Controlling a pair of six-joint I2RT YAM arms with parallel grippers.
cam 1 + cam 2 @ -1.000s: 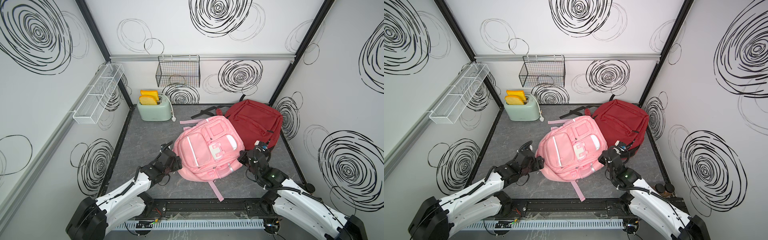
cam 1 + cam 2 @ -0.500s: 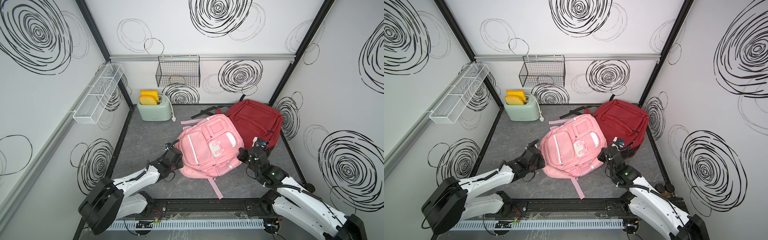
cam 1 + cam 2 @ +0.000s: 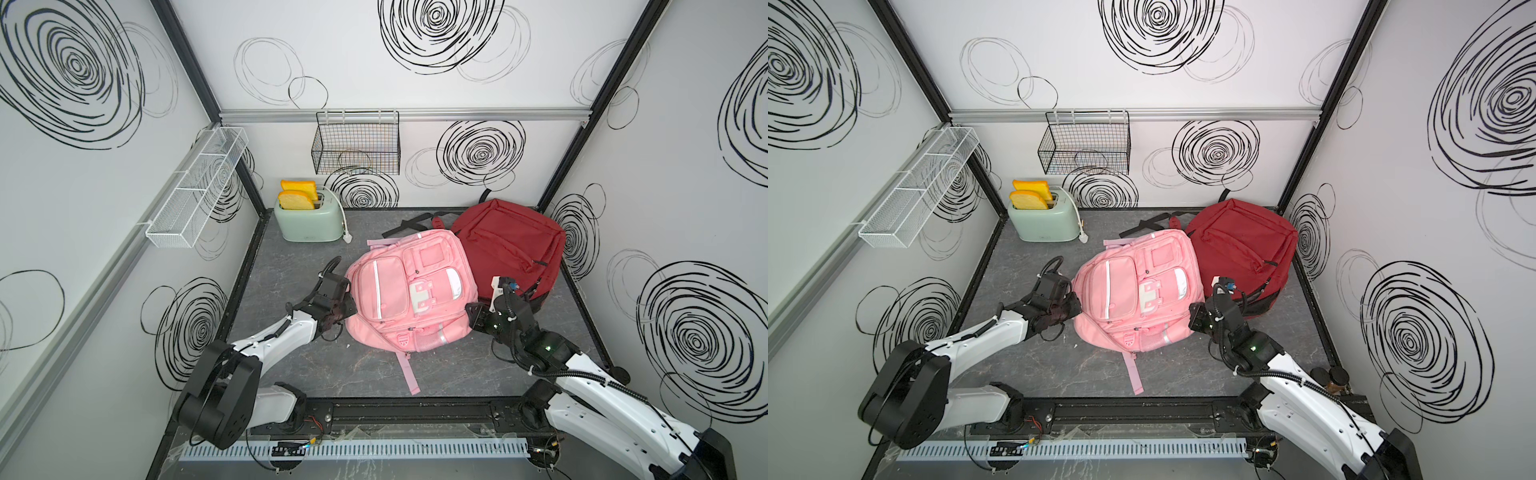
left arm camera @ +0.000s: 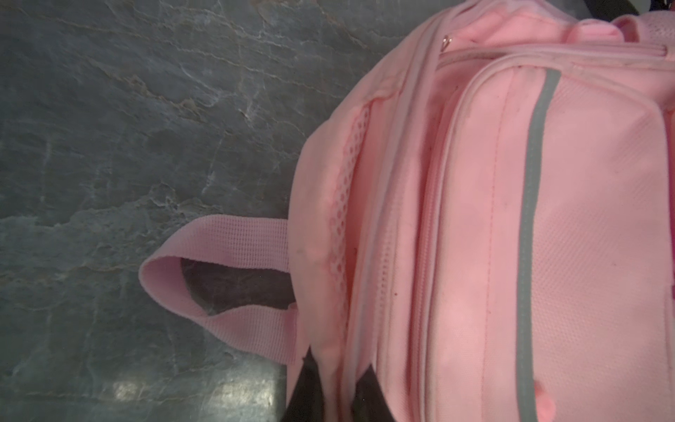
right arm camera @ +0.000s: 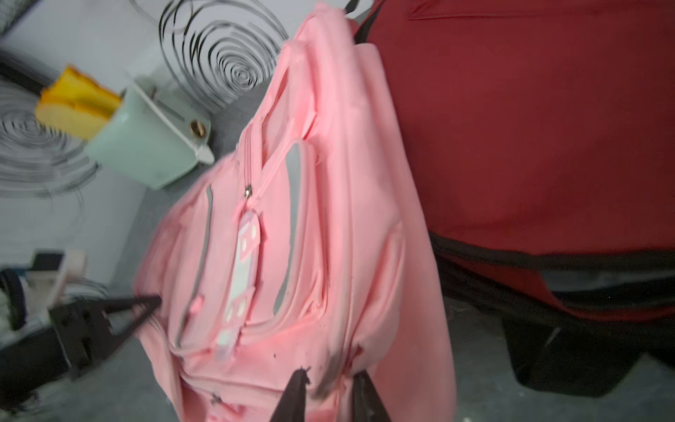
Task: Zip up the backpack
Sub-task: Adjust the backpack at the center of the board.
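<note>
While the pink fabric backpack point(image 3: 409, 299) lies flat on the grey marbled table point(image 3: 291, 266) against a red fabric backpack point(image 3: 507, 245), left claw point(image 4: 338, 365) clamped on pink side fabric, right claw point(image 5: 330, 376) astride the opposite edge, grip unclear.

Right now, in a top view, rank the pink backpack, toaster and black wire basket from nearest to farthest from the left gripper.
1. Pink backpack: the left gripper touches its edge.
2. Toaster: on the floor, back left corner.
3. Black wire basket: hung on the back wall, higher and farther back.
</note>
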